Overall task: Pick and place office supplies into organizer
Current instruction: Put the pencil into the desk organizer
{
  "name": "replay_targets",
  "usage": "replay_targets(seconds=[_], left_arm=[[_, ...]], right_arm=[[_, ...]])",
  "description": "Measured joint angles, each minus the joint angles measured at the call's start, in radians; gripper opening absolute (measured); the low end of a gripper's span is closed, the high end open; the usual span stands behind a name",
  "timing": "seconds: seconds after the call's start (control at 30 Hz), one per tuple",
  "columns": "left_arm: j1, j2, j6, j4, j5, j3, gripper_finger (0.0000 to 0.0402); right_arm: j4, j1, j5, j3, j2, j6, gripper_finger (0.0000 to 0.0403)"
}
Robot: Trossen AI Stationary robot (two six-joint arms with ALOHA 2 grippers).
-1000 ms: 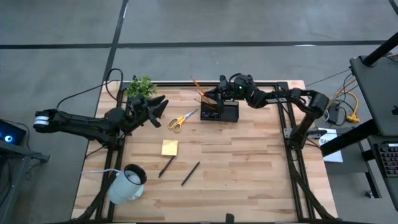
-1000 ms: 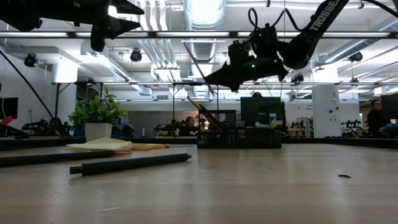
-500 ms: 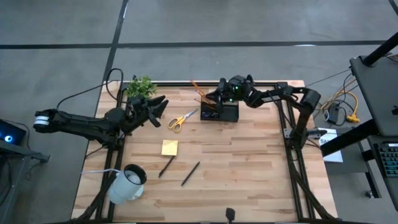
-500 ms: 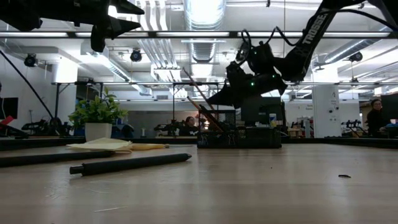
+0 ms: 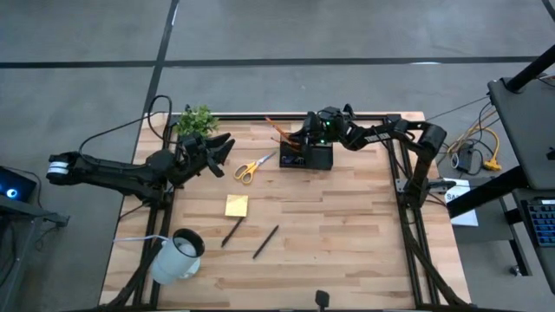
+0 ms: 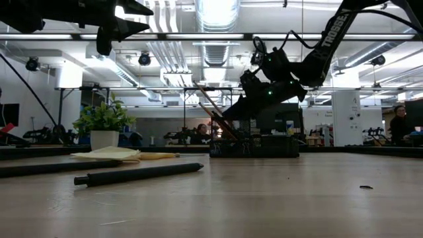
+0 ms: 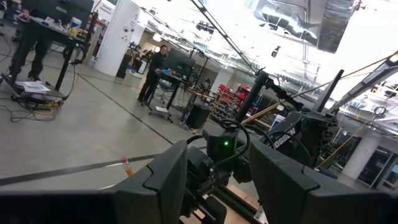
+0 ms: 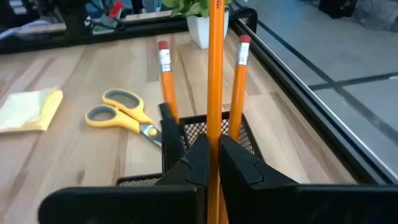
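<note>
The bench (image 5: pixel 347 225) is pale wood planks in a dark frame. Along its far edge stand a small green plant (image 5: pixel 196 120) at the left corner and a black organizer (image 5: pixel 305 155) near the middle, yellow-handled scissors (image 5: pixel 252 165) between them. A yellow sticky-note pad (image 5: pixel 236 205) and two dark pens (image 5: pixel 265 242) lie mid-bench; a white mug (image 5: pixel 179 255) lies tipped near the front left corner.

Three orange pencils (image 8: pixel 215 74) standing in one black organizer (image 5: pixel 306 155). Beside the organizer, one pair of yellow-handled scissors (image 5: pixel 252 166). Nearer the worktop's (image 5: pixel 347 234) front edge from the organizer, one yellow sticky-note pad (image 5: pixel 236 205) and two dark pens (image 5: pixel 265 242). Also one white mug (image 5: pixel 178 255), one green plant (image 5: pixel 196 120), two robot arms.
</note>
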Motion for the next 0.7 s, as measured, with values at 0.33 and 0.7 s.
replay_targets(seconds=[0.33, 0.7], left_arm=[[0.000, 0.000, -0.001, 0.000, 0.000, 0.000, 0.0157], [0.000, 0.000, -0.002, 0.000, 0.000, 0.000, 0.0157]], right_arm=[[-0.009, 0.000, 0.039, 0.017, -0.002, -0.033, 0.0011], [-0.079, -0.005, 0.042, 0.026, -0.004, -0.081, 0.0011]])
